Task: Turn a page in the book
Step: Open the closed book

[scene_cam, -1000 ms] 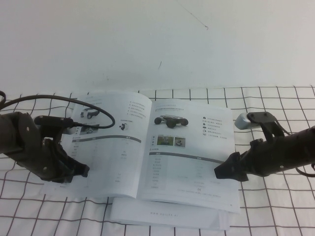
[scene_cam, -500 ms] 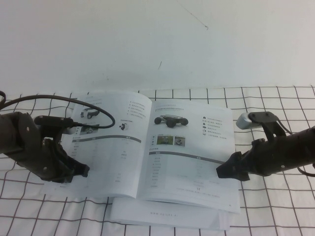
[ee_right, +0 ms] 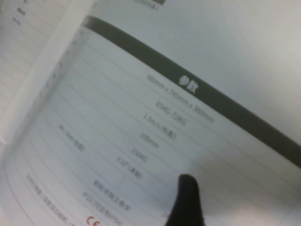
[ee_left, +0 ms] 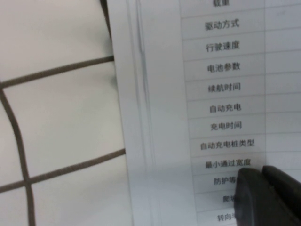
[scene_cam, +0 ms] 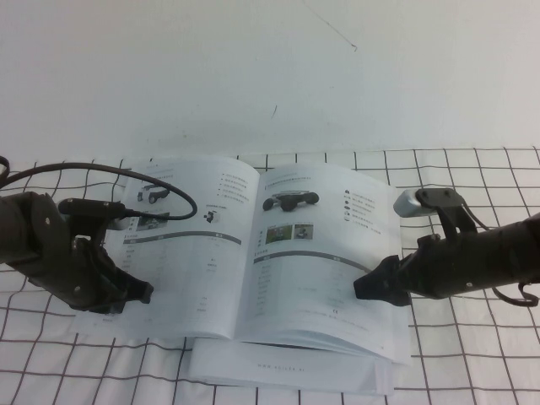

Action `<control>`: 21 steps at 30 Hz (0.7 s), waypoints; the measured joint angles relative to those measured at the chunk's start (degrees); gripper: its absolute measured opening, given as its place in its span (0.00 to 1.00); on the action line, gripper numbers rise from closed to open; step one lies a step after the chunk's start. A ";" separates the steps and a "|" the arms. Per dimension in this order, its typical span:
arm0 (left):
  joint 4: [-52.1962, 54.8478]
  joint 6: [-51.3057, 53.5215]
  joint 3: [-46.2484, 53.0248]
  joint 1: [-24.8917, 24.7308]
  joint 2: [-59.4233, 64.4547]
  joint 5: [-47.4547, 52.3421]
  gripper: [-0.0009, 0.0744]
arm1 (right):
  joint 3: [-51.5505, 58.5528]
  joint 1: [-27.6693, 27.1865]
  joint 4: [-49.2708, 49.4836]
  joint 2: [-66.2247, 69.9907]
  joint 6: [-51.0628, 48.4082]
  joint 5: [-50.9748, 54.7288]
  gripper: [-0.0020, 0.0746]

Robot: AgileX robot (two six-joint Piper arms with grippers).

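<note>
Lying open in the middle of the frame on a grid-patterned tabletop (scene_cam: 472, 354), the book (scene_cam: 253, 253) shows two printed pages. The left gripper (scene_cam: 135, 293), jaws closed and holding nothing, presses down on the outer lower part of the left-hand page at the left of the frame; the left wrist view shows its dark tip resting on a table of small print. The right gripper (scene_cam: 371, 288) sits at centre right with its jaws spread wide, its tip touching the page (scene_cam: 325, 253), the right-hand leaf with the black wheeled vehicle photo. That leaf looks slightly bowed, with the stacked edges of the pages beneath fanning out at the lower right. I judge the turn barely begun: the leaf is contacted and perhaps buckling, but not lifted clear. Raising it, carrying it over the spine and laying it flat on the left side all remain.
</note>
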 joint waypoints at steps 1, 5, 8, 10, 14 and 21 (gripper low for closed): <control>0.00 0.00 0.00 0.00 0.00 0.00 0.01 | 0.00 0.39 0.45 0.00 -0.32 -0.09 0.72; 0.00 0.00 0.00 0.00 0.00 0.00 0.01 | 0.00 0.88 2.43 0.00 -1.60 -0.25 0.72; -0.03 0.00 0.00 0.00 0.00 0.00 0.01 | 0.00 1.11 4.12 0.09 -2.48 0.28 0.72; -0.18 0.00 0.00 0.00 0.00 0.00 0.01 | 0.00 1.24 5.02 0.09 -2.81 0.81 0.72; -1.43 0.88 0.00 0.04 -0.23 -0.14 0.01 | 0.00 1.44 6.15 0.09 -3.68 1.01 0.72; -6.71 4.67 0.88 -0.27 -3.54 0.30 0.01 | 0.00 1.44 8.23 0.09 -4.30 1.37 0.72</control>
